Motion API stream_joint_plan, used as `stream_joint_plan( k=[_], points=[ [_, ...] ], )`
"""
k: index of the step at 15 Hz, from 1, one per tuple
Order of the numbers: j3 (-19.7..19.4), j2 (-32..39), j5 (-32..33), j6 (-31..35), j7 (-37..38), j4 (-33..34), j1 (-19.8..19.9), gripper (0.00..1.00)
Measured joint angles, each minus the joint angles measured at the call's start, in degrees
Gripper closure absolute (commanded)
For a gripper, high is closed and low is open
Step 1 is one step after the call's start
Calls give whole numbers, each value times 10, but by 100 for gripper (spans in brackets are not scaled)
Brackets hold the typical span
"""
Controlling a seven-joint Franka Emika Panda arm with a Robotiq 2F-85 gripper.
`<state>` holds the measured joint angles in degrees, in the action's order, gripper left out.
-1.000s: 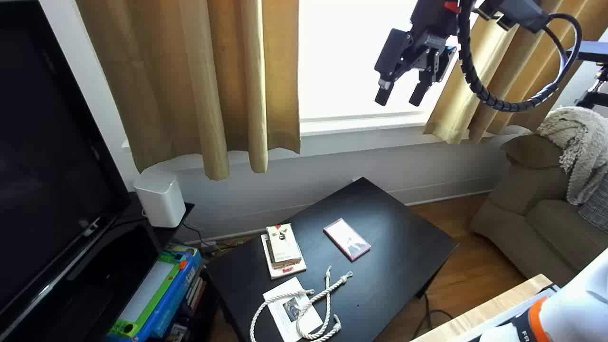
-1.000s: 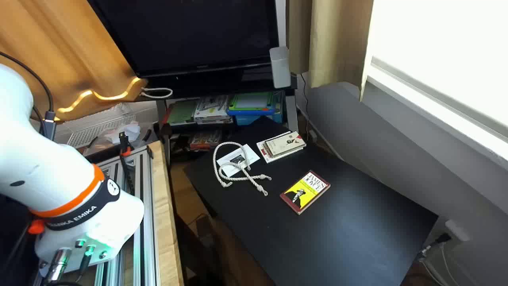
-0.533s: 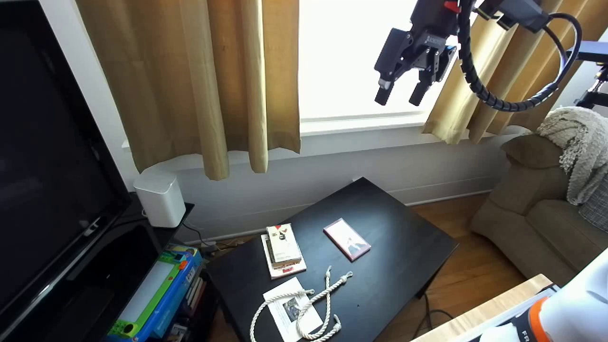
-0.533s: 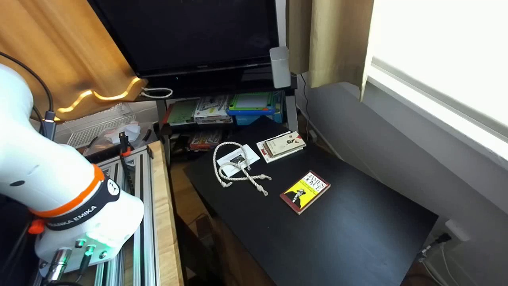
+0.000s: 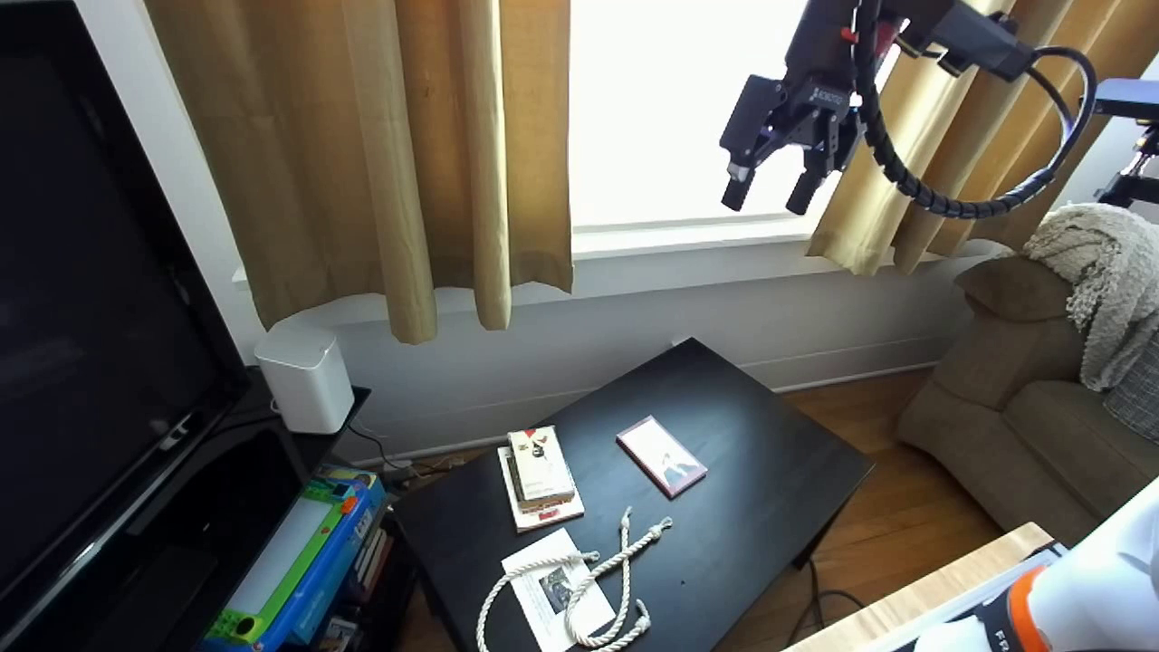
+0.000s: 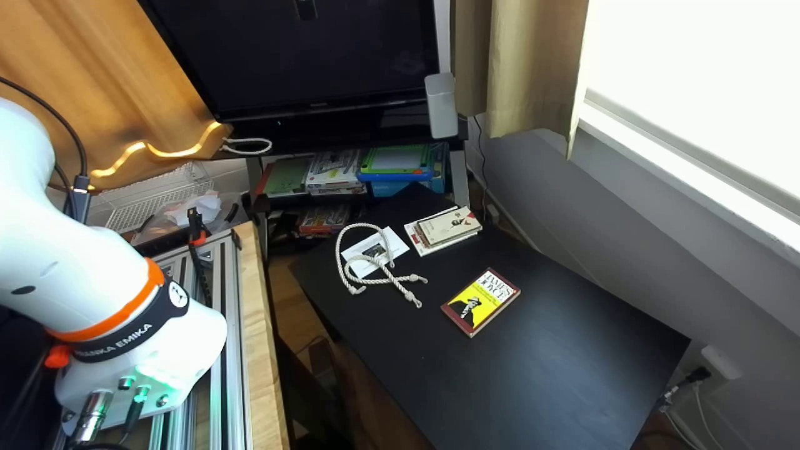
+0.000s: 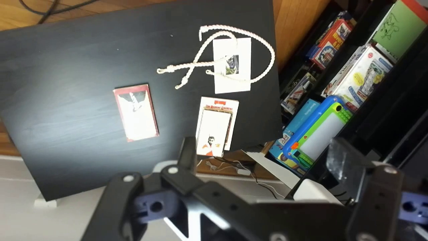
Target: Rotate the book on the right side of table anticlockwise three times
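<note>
Black coffee tabletop: carries all the loose items noted below

Hand: the only one, held high above the tabletop; fingers spread well apart, nothing between them

White twisted rope: lies in loose curls, looped ends toward the book

Book stack: tan cover uppermost, on a wider white one whose title ends in "Children", the rest too blurred

Printed sheet: white, small photo on it, partly under the rope

James Joyce paperback, the task's book: flat, cover up, toward the middle of the tabletop; right of the stack in both exterior views, near the rope ends, touching neither; cover bleached by glare in the wrist view

Key relation: paperback lies below the hand and off to one side, not under the gap. In the wrist view it sits up and left, outside the finger on that side. Long axis there runs nearly up and down, slightly leaning; fingers part left to right, so closing should meet the long edges after a small turn at most

Judged: before any approach, sideways shift plus descent wanted; whether the width fits the gap, and how many turns are done, cannot tell. Thin book may slide rather than pivot
</note>
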<state>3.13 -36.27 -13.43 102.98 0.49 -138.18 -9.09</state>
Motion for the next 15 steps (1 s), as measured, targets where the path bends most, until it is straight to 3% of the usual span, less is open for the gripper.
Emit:
stream_joint_plan(
  k=[3, 6, 11, 15],
  points=[
    [-34, 71, -11, 2, -46, 1, 11, 0],
    [-37, 166, -14, 14, -77, 20, 15, 0],
    [6, 328, 0, 50, -77, 83, 8, 0],
    [38, 424, 73, 110, -18, 114, -1, 0]
  ],
)
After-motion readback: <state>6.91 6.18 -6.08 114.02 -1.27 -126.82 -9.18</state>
